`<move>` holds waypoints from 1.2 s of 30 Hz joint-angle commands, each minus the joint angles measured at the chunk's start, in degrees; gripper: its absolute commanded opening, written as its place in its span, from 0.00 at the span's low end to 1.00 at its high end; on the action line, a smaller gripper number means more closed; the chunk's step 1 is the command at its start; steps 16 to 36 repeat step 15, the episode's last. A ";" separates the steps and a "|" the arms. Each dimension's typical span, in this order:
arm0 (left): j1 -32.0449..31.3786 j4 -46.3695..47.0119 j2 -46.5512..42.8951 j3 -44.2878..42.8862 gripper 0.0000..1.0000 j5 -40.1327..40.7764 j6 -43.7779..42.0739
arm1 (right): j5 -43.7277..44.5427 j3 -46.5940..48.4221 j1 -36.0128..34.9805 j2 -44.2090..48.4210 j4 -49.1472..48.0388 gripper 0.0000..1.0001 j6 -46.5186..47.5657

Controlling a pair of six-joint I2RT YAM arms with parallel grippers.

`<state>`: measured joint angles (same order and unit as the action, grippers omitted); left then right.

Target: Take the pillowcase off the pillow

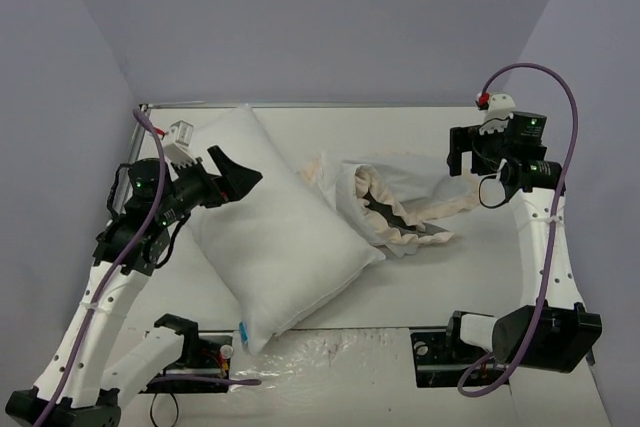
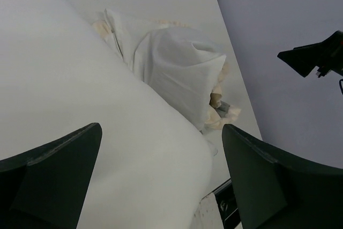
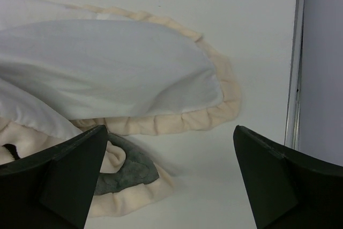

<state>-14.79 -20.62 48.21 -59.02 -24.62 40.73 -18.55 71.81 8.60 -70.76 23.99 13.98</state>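
The plain white pillow (image 1: 270, 227) lies bare and diagonal on the table, left of centre; it fills the lower left of the left wrist view (image 2: 107, 132). The pillowcase (image 1: 395, 202) lies crumpled beside it to the right, white face up, with cream frill and a patch of dark grey showing; it also shows in the left wrist view (image 2: 177, 68) and the right wrist view (image 3: 107, 73). My left gripper (image 1: 235, 175) is open and empty above the pillow's upper left part. My right gripper (image 1: 462, 160) is open and empty, raised just right of the pillowcase.
The white table (image 1: 420, 122) is walled by grey panels at the back and sides. A metal edge strip (image 3: 293, 57) runs along the table's right side. The arm bases (image 1: 500, 332) and a crinkled plastic sheet (image 1: 330, 347) sit at the near edge.
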 commanded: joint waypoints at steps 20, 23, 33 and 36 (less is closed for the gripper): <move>-1.65 1.11 -2.67 2.16 0.94 5.02 -3.99 | 7.21 2.72 0.54 3.88 -0.87 1.00 -4.75; -1.65 1.11 -2.67 2.16 0.94 5.02 -3.99 | 7.21 2.72 0.54 3.88 -0.87 1.00 -4.75; -1.65 1.11 -2.67 2.16 0.94 5.02 -3.99 | 7.21 2.72 0.54 3.88 -0.87 1.00 -4.75; -1.65 1.11 -2.67 2.16 0.94 5.02 -3.99 | 7.21 2.72 0.54 3.88 -0.87 1.00 -4.75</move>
